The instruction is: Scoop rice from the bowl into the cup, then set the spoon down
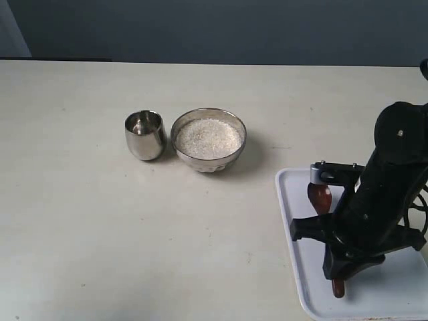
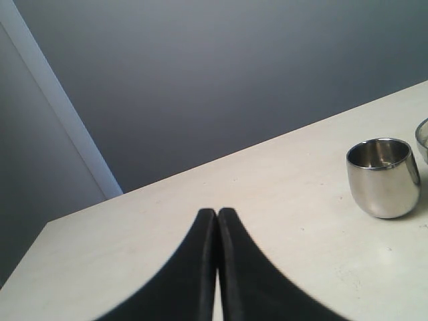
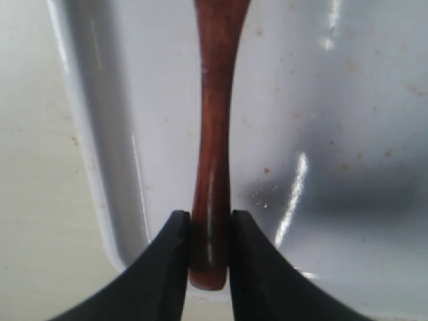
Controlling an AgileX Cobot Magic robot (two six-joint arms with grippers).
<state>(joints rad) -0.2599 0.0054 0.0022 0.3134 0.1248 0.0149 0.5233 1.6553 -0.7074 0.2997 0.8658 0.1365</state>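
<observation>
The steel bowl (image 1: 208,140) sits mid-table, filled with white rice (image 1: 208,138). The smaller steel cup (image 1: 145,134) stands just left of it and shows again in the left wrist view (image 2: 383,176); its inside looks bare. The dark reddish-brown spoon (image 3: 212,144) lies on the white tray (image 1: 307,267) at the right; its head (image 1: 319,196) peeks out beyond the arm. My right gripper (image 3: 207,219) is shut on the spoon's handle near its end. My left gripper (image 2: 217,214) is shut on nothing, high over the table, out of the exterior view.
The tray's rim (image 3: 93,154) runs close beside the spoon handle. The table's far edge (image 1: 214,63) meets a dark wall. Bare tabletop (image 1: 134,227) spreads in front of the cup and bowl.
</observation>
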